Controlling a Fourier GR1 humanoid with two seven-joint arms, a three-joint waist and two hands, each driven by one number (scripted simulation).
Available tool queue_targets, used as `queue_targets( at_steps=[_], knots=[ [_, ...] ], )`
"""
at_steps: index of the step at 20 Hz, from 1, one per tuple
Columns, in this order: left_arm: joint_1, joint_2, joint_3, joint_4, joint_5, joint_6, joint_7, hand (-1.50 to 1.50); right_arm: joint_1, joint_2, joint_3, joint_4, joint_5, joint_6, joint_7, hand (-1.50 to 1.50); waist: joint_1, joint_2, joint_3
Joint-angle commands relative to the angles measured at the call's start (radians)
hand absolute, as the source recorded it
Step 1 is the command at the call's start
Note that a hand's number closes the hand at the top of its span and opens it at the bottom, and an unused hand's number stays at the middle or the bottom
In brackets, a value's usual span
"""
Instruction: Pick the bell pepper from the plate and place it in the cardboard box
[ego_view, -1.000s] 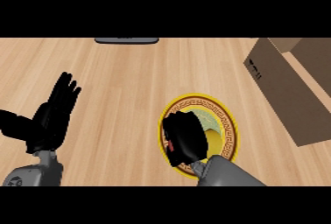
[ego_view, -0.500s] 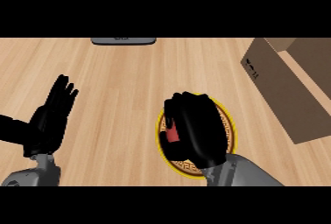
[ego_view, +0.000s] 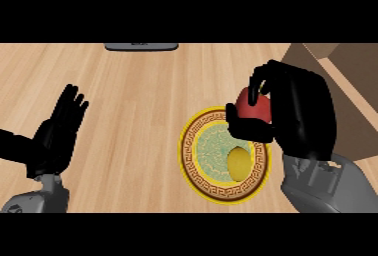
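Red bell pepper (ego_view: 255, 106) grasped in curled right robot hand (ego_view: 299, 112) above plate (ego_view: 201, 150), left robot hand (ego_view: 59, 131) open, upright

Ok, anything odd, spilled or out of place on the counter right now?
Nothing stands out. The right hand is curled round the red bell pepper above the plate; a yellow item lies on the plate, the cardboard box sits at upper right, and the left hand rests open.
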Motion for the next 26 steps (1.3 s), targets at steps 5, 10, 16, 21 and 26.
queue_targets(
  at_steps=[5, 10, 16, 21, 26],
  knots=[
    [0.071, -0.023, -0.03, -0.078, -0.011, -0.001, -0.005, 0.0, 0.024, -0.105, -0.262, 0.095, -0.106, 0.041, -0.146, 1.5, 0.009, 0.001, 0.0],
    [-0.021, -0.005, -0.009, 0.001, -0.015, 0.008, 0.023, 0.0, 0.002, -0.125, -0.298, 0.305, 0.006, -0.111, -0.253, 1.5, 0.01, 0.004, 0.0],
    [-0.016, -0.022, -0.027, -0.012, -0.033, 0.016, 0.007, 0.0, -0.029, -0.242, -0.408, 0.498, -0.024, -0.114, -0.425, 1.5, 0.009, 0.003, 0.0],
    [-0.04, 0.006, 0.0, 0.001, -0.013, -0.003, 0.026, 0.0, -0.124, -0.249, -0.446, 0.794, -0.005, -0.209, -0.568, 1.5, 0.017, 0.006, 0.0],
    [-0.021, -0.022, -0.034, -0.023, -0.017, -0.002, 0.024, 0.0, -0.087, -0.33, -0.355, 0.963, 0.09, -0.024, -0.551, 1.5, 0.038, 0.013, 0.0]
  ],
)
